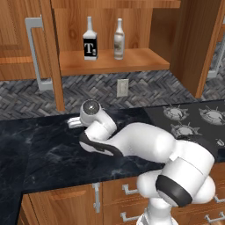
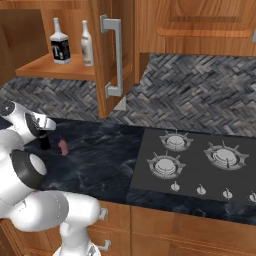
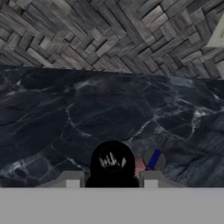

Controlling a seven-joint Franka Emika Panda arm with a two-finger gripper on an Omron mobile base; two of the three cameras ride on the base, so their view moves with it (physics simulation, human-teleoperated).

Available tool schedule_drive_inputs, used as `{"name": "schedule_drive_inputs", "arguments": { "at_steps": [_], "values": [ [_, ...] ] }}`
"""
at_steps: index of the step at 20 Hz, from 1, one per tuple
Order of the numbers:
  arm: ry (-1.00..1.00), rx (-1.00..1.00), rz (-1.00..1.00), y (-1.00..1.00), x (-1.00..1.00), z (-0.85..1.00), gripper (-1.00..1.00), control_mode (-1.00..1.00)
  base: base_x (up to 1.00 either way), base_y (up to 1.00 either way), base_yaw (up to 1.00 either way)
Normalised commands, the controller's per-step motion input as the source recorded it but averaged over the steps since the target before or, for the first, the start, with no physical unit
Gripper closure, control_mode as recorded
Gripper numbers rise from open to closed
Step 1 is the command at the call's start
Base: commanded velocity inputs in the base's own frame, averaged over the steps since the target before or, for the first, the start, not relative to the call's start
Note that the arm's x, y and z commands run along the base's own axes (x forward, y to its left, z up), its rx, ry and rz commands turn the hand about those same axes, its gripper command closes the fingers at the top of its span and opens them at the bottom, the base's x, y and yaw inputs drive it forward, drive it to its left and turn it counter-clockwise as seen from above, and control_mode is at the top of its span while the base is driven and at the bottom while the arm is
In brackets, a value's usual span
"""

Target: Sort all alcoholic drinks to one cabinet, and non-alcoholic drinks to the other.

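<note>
Black marble-look countertop [image 2: 105,160], glossy with white veining, backed by grey herringbone tile wall [image 2: 200,95]; warm wooden cabinets above. Open upper cabinet shelf [image 1: 132,63] holding square clear glass bottle with white cap and black "T" label [image 1: 90,44], slim cream-white bottle with greyish label [image 1: 118,40] just beside it, both upright. On counter, small black cola-style bottle [image 3: 112,164] standing between pale gripper fingers [image 3: 72,179]; gripper [image 3: 111,181] narrowed around it, looks gripped. Short pink-purple bottle with dark cap [image 3: 146,162] right next to black one, standing upright. Dark cooktop with metal burners [image 2: 195,160] further right. White wall outlet [image 1: 122,87] under shelf
</note>
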Motion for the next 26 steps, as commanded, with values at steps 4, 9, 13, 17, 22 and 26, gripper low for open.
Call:
{"name": "schedule_drive_inputs", "arguments": {
  "at_steps": [4, 9, 13, 17, 22, 26],
  "values": [
    [0.0, 0.0, -0.02, -0.21, -0.38, 0.24, 1.0, -1.0, 0.0, 0.0, 0.0],
    [0.0, 0.0, -0.02, -0.25, -0.42, 0.23, 1.0, -1.0, 0.0, 0.0, 0.0],
    [0.0, 0.01, -0.01, -0.25, -0.43, 0.21, 1.0, -1.0, 0.0, 0.0, 0.0],
    [0.0, 0.01, -0.01, -0.25, -0.46, 0.17, 1.0, -1.0, 0.0, 0.0, 0.0],
    [0.0, 0.0, -0.01, -0.19, -0.38, 0.25, 1.0, -1.0, 0.0, 0.0, 0.0],
    [0.0, 0.0, 0.0, -0.06, -0.16, 0.19, 1.0, -1.0, 0.0, 0.0, 0.0]
  ]
}}
